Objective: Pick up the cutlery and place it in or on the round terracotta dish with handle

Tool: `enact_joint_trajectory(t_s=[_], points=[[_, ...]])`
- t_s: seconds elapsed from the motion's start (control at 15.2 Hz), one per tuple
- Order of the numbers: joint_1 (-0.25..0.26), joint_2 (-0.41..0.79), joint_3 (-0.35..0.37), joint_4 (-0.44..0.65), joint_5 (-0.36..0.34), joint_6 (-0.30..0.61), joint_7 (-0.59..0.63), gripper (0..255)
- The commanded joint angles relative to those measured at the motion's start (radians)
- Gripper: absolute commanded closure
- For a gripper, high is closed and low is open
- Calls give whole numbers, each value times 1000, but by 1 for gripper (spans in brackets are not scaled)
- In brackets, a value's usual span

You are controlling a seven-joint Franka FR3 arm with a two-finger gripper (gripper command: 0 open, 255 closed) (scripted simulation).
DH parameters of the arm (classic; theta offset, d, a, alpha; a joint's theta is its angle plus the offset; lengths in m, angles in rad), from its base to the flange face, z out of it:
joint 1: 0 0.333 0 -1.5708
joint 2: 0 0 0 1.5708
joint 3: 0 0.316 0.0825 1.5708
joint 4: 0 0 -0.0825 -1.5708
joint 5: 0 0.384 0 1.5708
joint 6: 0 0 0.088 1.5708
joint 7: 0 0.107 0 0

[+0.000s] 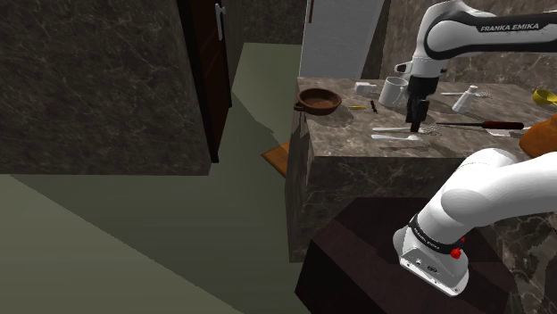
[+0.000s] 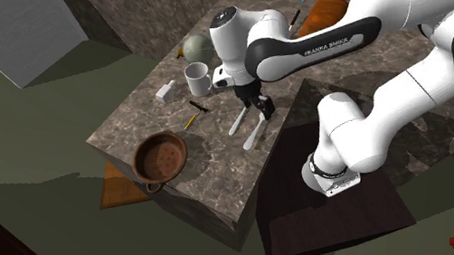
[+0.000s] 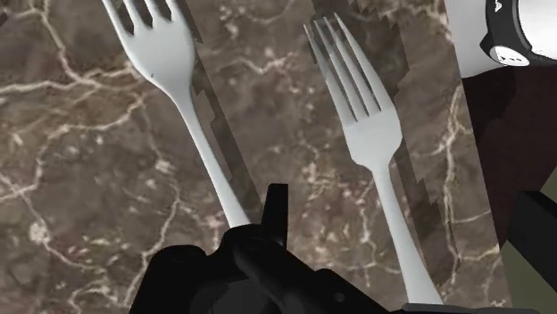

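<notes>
Gripper [image 1: 416, 121]: centre right of the shoulder view, pointing straight down, low over the counter [image 1: 357, 144]; I cannot tell whether it is open or closed.
Fork [image 3: 183, 80]: silver, flat on the counter, its handle running under the gripper; any grip on it is hidden.
Second fork [image 3: 370, 134]: flat just beside the first, nearly parallel, tines pointing the same way, apart from the gripper.
Dish [image 2: 161, 157]: round, reddish brown, with a short handle, at the counter's corner, centre left of the second exterior view, well apart from both forks.
Mug [image 2: 198, 78]: white, upright, above the dish in that view, near the arm.
Counter: dark marble, pale veins.
</notes>
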Motion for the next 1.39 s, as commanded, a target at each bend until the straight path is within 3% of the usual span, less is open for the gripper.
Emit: enact_joint_trajectory(t_s=[0.0,0.33,0.86,0.92,1.32], points=[[-6,-6,-13,-30,-15,25,-13,0],[-16,-16,-26,-95,-33,79,-10,0],[-16,-16,-26,-94,-32,79,-10,0],[-16,-16,-26,-94,-32,79,-10,255],[-16,-13,-27,-93,-32,80,-11,255]])
